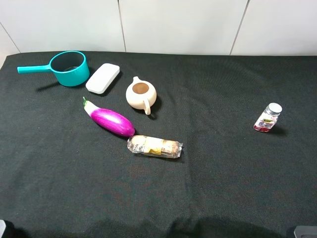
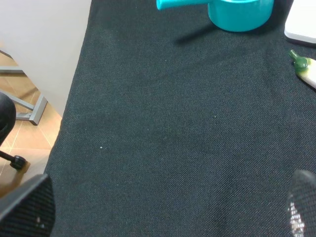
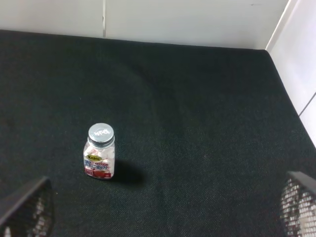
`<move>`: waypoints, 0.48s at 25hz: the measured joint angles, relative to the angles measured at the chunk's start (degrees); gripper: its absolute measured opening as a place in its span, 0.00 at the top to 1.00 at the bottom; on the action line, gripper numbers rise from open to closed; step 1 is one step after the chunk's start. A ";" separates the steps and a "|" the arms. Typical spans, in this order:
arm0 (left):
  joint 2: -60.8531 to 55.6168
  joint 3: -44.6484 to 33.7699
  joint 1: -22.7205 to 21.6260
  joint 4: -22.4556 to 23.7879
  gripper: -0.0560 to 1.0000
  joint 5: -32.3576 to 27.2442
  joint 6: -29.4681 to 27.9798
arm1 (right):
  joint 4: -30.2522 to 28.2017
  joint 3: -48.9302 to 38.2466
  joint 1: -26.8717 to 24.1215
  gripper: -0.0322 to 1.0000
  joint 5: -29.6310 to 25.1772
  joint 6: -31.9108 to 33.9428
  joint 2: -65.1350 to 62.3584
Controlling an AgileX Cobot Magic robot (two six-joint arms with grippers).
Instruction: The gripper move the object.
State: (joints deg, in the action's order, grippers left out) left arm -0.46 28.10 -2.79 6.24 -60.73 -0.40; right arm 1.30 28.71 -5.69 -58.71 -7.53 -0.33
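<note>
Only the fingertips of each pincer are being shown, at the lower corners of the wrist views. The left pincer (image 2: 168, 217) is being held with its fingers (image 2: 27, 210) wide apart over bare cloth near the table's (image 1: 223, 188) left edge, with nothing between them. The right pincer (image 3: 163, 217) is likewise being held spread, nothing gripped, with a small jar (image 3: 100, 152) standing upright on the cloth in front of it.

The eggplant (image 1: 110, 119) is being left untouched on the table, lying on its side left of centre, well apart from both pincers. Its green stem is pointing toward the far left and its purple body is running toward the near right. In the left wrist view only its stem end (image 2: 305, 67) is being caught at the frame's edge.

Its rounded end is lying just beside, perhaps touching, a wrapped roll (image 1: 154, 147). Beyond the eggplant, a teal saucepan (image 1: 67, 68), a white flat case (image 1: 103, 78) and a cream pot (image 1: 141, 93) are being seen in a loose row. The jar is standing alone far to the right.
</note>
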 joint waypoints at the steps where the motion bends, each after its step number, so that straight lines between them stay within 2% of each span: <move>1: 0.00 0.00 0.00 0.00 0.01 0.00 0.00 | 0.00 0.00 0.00 0.30 0.00 0.00 0.00; 12: 0.00 0.00 0.00 0.00 0.01 0.00 0.00 | 0.00 0.00 0.00 0.30 0.05 0.00 0.00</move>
State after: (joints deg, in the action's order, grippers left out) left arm -0.46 28.10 -2.79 6.24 -60.73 -0.40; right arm 1.30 28.71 -5.69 -58.66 -7.53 -0.33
